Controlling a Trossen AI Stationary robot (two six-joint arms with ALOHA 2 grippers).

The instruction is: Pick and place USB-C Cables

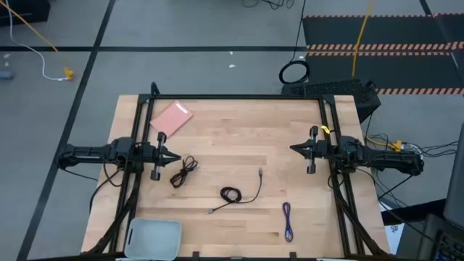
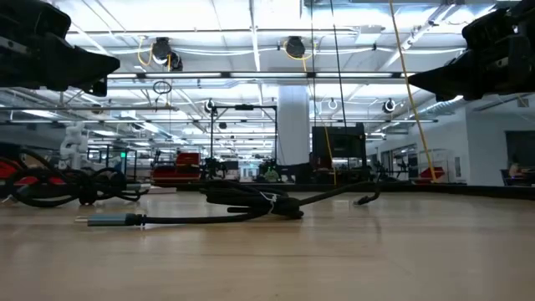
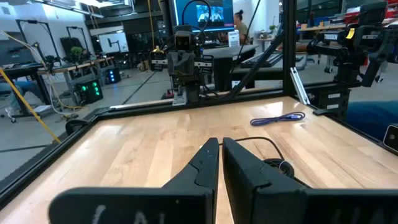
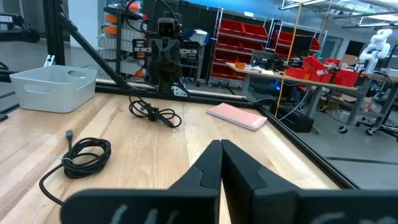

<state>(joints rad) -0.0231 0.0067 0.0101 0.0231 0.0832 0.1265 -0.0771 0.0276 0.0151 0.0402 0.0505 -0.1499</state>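
From above, the three USB-C Cables are seen lying loose on the counter (image 1: 239, 138): one black cable (image 1: 183, 172) near the left gripper (image 1: 176, 156), a second black cable (image 1: 232, 193) at mid-counter toward the front, and the purple-blue cable (image 1: 288, 220) toward the front right. Both arms are parked at opposite sides, tips turned inward; the right gripper (image 1: 294, 148) is held well apart from every cable. A pale bin (image 1: 154, 238) at the front left corner is judged to be the drop place, and a pink card (image 1: 172, 118) lies at the back left.

At counter height, the middle black cable (image 2: 251, 201) is seen flat, its plug (image 2: 107, 220) pointing outward, with both arms held high above it.

In the left wrist view, the jaws are seen closed together and empty, and the purple-blue cable (image 3: 278, 119) lies beyond them.

In the right wrist view, the jaws are likewise closed on nothing; the bin (image 4: 50, 87) stands untouched, so no pick is judged begun.
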